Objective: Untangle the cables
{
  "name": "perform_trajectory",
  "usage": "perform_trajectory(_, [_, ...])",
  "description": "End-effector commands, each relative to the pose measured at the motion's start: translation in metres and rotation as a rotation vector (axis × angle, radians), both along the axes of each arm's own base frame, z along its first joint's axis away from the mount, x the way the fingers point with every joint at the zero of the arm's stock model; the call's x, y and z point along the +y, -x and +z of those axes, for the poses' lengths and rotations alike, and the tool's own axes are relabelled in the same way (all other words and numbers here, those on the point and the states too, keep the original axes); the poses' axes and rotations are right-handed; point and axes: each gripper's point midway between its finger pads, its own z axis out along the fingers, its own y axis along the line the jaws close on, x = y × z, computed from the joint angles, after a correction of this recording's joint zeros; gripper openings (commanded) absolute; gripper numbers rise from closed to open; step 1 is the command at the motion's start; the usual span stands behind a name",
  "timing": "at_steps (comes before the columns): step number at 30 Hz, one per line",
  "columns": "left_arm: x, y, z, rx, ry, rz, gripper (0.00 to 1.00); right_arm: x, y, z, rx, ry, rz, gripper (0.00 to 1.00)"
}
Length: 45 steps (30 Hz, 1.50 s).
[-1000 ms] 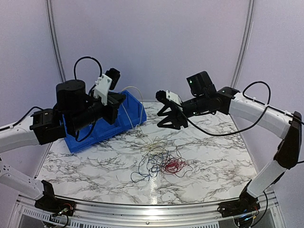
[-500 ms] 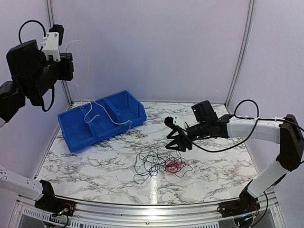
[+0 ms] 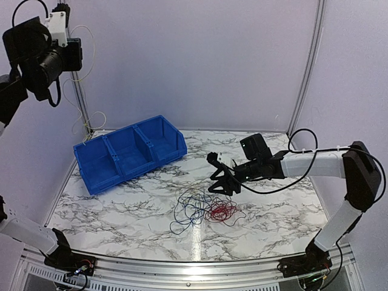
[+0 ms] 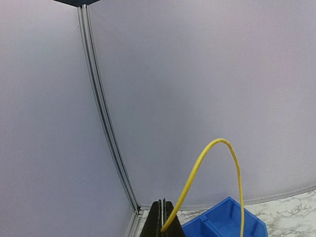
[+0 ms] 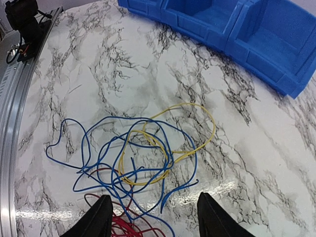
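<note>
The cables (image 3: 203, 209) lie as a loose tangle of blue, red and dark wires mid-table. In the right wrist view I see blue loops (image 5: 98, 148), a yellow wire (image 5: 197, 116) and red wire (image 5: 131, 228). My right gripper (image 3: 219, 177) hovers just behind the tangle, open and empty; its gripper (image 5: 154, 197) has the jaws wide apart. My left gripper (image 3: 77, 60) is raised high at the far left, shut on a whitish-yellow wire (image 3: 93, 45) that hangs down beside the bin. In the left wrist view the gripper (image 4: 165, 228) pinches the yellow wire (image 4: 219, 141).
A blue bin (image 3: 130, 151) with three compartments stands at the back left of the marble table (image 3: 121, 212); it also shows in the right wrist view (image 5: 237, 24) and the left wrist view (image 4: 227, 222). Purple walls enclose the back and sides.
My left gripper has risen further up and left with the yellow wire, which has come off the bin and now hangs at its left. My right gripper has moved lower.
</note>
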Motion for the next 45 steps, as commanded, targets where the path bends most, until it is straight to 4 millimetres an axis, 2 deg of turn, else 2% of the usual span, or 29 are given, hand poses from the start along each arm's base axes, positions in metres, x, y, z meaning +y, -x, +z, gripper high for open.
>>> perform_trajectory(1, [0.009,-0.021,-0.020,0.068,-0.062,0.120,0.00,0.004,-0.008,-0.002,-0.005,0.016,0.015,0.58])
perform_trajectory(5, [0.017,-0.033,-0.031,0.103,-0.050,0.166,0.00,0.000,-0.016,-0.009,-0.031,0.052,-0.019,0.59])
perform_trajectory(8, [0.020,-0.038,-0.043,0.130,-0.082,0.171,0.00,0.000,-0.012,-0.011,-0.033,0.057,0.006,0.58])
perform_trajectory(13, [0.039,-0.045,-0.048,0.130,-0.039,0.171,0.00,-0.001,-0.015,-0.004,-0.063,0.071,0.003,0.58])
perform_trajectory(18, [0.046,-0.047,-0.047,0.129,-0.039,0.173,0.00,-0.007,-0.016,0.003,-0.119,0.072,-0.012,0.58])
perform_trajectory(22, [0.061,-0.051,-0.065,0.169,-0.068,0.235,0.00,-0.009,-0.020,0.008,-0.144,0.084,-0.024,0.58])
perform_trajectory(27, [0.082,-0.063,-0.110,0.249,-0.047,0.251,0.00,-0.010,-0.020,0.003,-0.145,0.092,-0.025,0.58])
perform_trajectory(36, [0.088,-0.094,-0.205,0.421,0.030,0.220,0.00,-0.010,-0.020,-0.006,-0.125,0.110,-0.017,0.58])
perform_trajectory(38, [0.092,-0.100,-0.232,0.468,0.032,0.230,0.00,-0.009,-0.019,-0.006,-0.125,0.110,-0.015,0.58])
perform_trajectory(45, [0.101,-0.111,-0.309,0.592,0.092,0.226,0.00,-0.011,-0.020,-0.004,-0.136,0.115,-0.017,0.58])
